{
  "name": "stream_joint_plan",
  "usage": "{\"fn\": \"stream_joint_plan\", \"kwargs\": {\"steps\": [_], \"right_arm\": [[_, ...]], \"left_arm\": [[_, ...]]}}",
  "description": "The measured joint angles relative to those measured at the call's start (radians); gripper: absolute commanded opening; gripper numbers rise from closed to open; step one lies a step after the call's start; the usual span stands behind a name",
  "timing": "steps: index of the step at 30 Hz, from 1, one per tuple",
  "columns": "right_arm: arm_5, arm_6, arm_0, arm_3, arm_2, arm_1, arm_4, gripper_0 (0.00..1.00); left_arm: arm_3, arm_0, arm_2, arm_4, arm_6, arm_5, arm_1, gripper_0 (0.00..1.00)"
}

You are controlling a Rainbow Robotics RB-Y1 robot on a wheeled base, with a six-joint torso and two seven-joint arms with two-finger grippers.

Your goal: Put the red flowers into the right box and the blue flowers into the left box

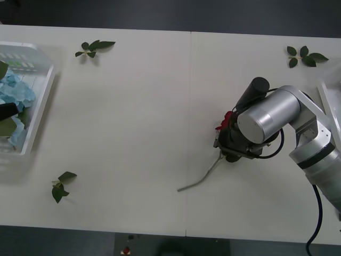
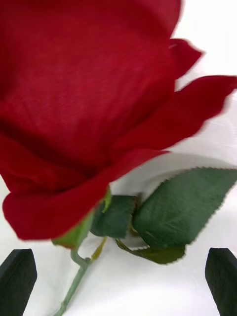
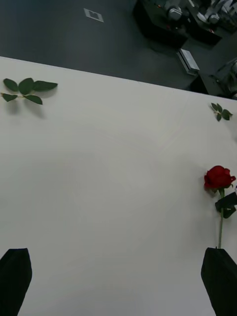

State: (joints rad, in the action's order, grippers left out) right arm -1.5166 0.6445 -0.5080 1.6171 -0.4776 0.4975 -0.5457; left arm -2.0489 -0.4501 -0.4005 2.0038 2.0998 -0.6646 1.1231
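The right gripper (image 2: 118, 276) is nearest the lens: its two black fingertips (image 2: 17, 279) stand spread at either side, released, with a green stem on white tabletop between them and nothing clasped. Just beyond them lies a deep-red fabric rose (image 2: 89, 113) on a thin green stem, its serrated dark green leaf (image 2: 182, 207) flat on the table. In the front view the same rose (image 1: 226, 120) peeks out at ten o'clock from the silver right arm's wrist, and the stem trails toward seven o'clock, ending on open table.

The white tabletop (image 1: 138, 133) around it is wide and bare toward nine o'clock. Three loose green leaf sprigs (image 1: 95, 48) lie well apart, near the far and near edges.

At the table's nine o'clock edge sits the white slatted plastic basket (image 1: 40, 114) holding pale sky-blue fluffy flower clusters (image 1: 16, 93). At three o'clock a corner of the white grey-rimmed tray (image 1: 326, 104) shows.

The left gripper (image 3: 118, 276) hovers above the table with its black fingers parted, empty.
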Motion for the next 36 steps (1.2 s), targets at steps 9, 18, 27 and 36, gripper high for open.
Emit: {"fn": "stream_joint_plan", "kwargs": {"steps": [9, 18, 27, 36], "right_arm": [[0.04, 0.0, 0.0, -0.033, -0.073, 0.0, 0.019, 1.0], [0.067, 0.0, 0.0, -0.045, -0.073, 0.0, 0.037, 0.0], [0.067, 0.0, 0.0, -0.048, -0.073, 0.0, 0.037, 0.0], [0.094, 0.0, 0.0, -0.04, -0.073, 0.01, 0.037, 0.0]], "left_arm": [[-0.07, 0.222, 0.194, -0.094, 0.001, 0.0, 0.0, 1.0], [-0.071, 0.453, 0.388, -0.166, 0.001, -0.096, -0.004, 1.0], [-0.117, 0.459, 0.347, -0.165, 0.013, -0.209, -0.083, 1.0], [-0.149, 0.459, 0.347, -0.15, 0.068, -0.232, -0.124, 1.0]]}}
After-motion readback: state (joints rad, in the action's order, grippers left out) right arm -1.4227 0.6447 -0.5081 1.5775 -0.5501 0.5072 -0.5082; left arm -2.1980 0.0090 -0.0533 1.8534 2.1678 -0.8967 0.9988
